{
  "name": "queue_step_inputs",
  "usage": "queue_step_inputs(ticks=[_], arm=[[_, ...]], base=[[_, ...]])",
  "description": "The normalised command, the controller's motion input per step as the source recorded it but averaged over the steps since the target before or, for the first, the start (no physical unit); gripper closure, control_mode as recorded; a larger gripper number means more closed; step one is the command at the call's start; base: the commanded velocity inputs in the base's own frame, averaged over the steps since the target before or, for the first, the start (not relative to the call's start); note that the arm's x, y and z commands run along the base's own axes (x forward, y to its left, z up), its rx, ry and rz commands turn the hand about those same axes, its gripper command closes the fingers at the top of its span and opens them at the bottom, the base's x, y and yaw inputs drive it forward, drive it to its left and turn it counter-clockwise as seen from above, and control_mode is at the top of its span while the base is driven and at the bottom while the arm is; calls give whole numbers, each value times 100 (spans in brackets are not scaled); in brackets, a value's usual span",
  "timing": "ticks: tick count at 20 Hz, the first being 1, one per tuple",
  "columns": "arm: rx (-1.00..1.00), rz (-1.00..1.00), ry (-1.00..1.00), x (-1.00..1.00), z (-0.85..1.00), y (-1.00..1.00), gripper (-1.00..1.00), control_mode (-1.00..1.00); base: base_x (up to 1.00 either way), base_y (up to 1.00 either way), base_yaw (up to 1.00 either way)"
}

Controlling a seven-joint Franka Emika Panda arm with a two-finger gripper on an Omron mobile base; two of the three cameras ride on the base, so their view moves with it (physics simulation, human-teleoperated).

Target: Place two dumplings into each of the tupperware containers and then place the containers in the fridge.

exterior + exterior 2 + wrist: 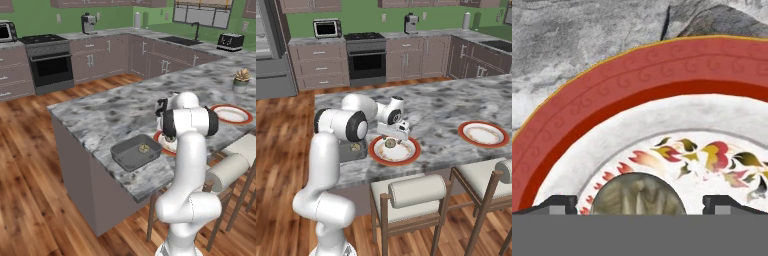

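My gripper (pixel 392 138) hangs open just above a red-rimmed plate (pixel 406 156) near the counter's front edge. In the hand view, one dumpling (pixel 637 195) lies on the plate (pixel 637 65) between the two dark fingertips (pixel 559 204), which stand wide on either side of it. From the right base view the same dumpling (pixel 390 143) sits under the hand. Left of the plate is a grey tupperware container (pixel 131 156) with one dumpling (pixel 143 148) inside; my arm hides part of it (pixel 358 152). The fridge (pixel 271 55) stands at the far left.
A second red-rimmed plate (pixel 483 134) lies farther right on the marble island. Padded stools (pixel 416 192) stand against the island's near edge below the plates. A small potted plant (pixel 242 78) sits at the island's far right. A stove with oven (pixel 367 57) lines the back wall.
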Motion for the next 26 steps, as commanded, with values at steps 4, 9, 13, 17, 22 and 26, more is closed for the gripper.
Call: queue_step_inputs(ticks=[4,9,13,17,22,26], arm=[[0,0,0,-27,-12,0,-100,-100],[0,0,0,-7,-6,0,-100,-100],[0,0,0,0,-4,0,-100,-100],[0,0,0,0,-3,0,100,-100],[-1,0,0,-4,11,13,100,-100],[-3,0,0,-28,56,59,100,-100]], base=[[0,0,0],[0,0,0],[0,0,0],[0,0,0],[0,0,0],[0,0,0]])
